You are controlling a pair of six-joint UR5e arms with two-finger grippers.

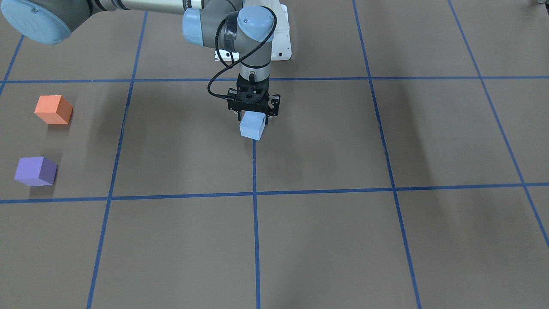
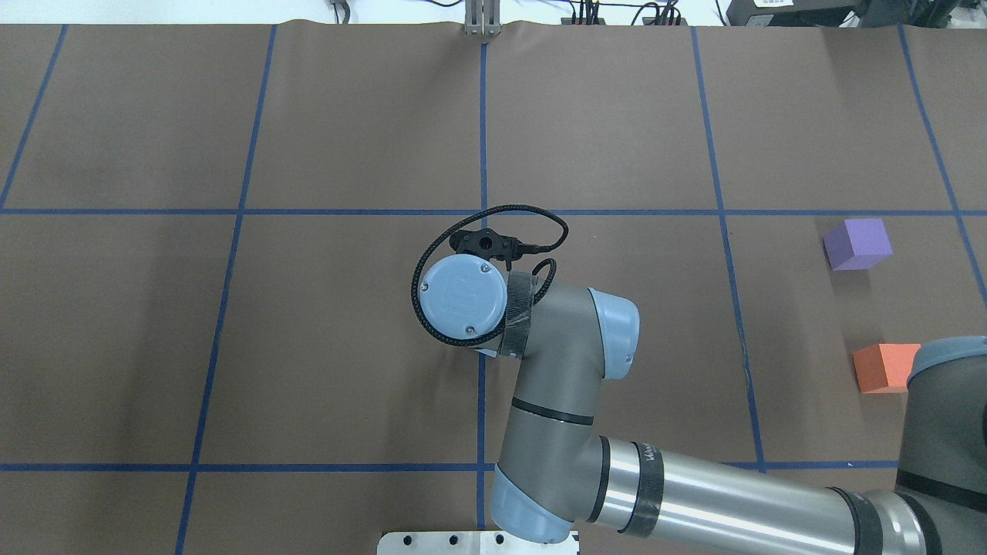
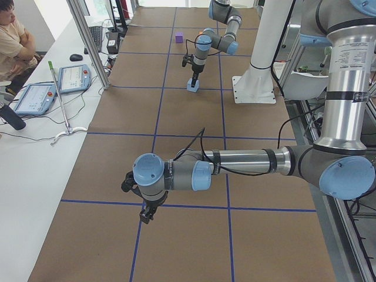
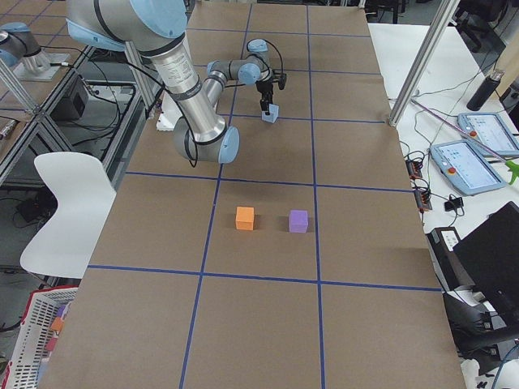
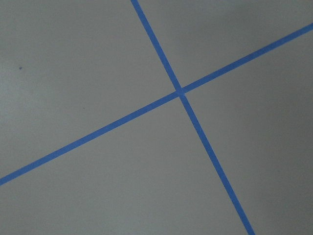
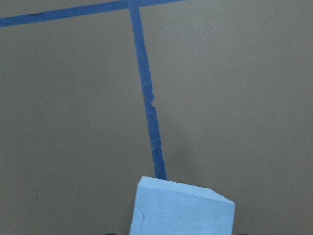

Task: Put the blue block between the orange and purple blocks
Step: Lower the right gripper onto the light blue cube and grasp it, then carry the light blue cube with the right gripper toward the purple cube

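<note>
The light blue block [image 1: 252,126] sits at the table's middle on a blue tape line, seemingly on or barely above the table. My right gripper [image 1: 253,118] points straight down and is closing around its upper part. The block fills the bottom of the right wrist view [image 6: 181,208]. My wrist hides it in the overhead view. The orange block [image 1: 53,109] and the purple block [image 1: 35,171] lie far off on my right, a gap between them [image 2: 885,368] [image 2: 857,243]. My left gripper [image 3: 145,216] hangs well above the table far away; I cannot tell if it is open.
The brown table [image 1: 326,240] carries a grid of blue tape lines [image 5: 181,92]. My right arm's elbow [image 2: 948,401] hangs beside the orange block. An operator [image 3: 14,41] sits at a side bench with tablets and cables.
</note>
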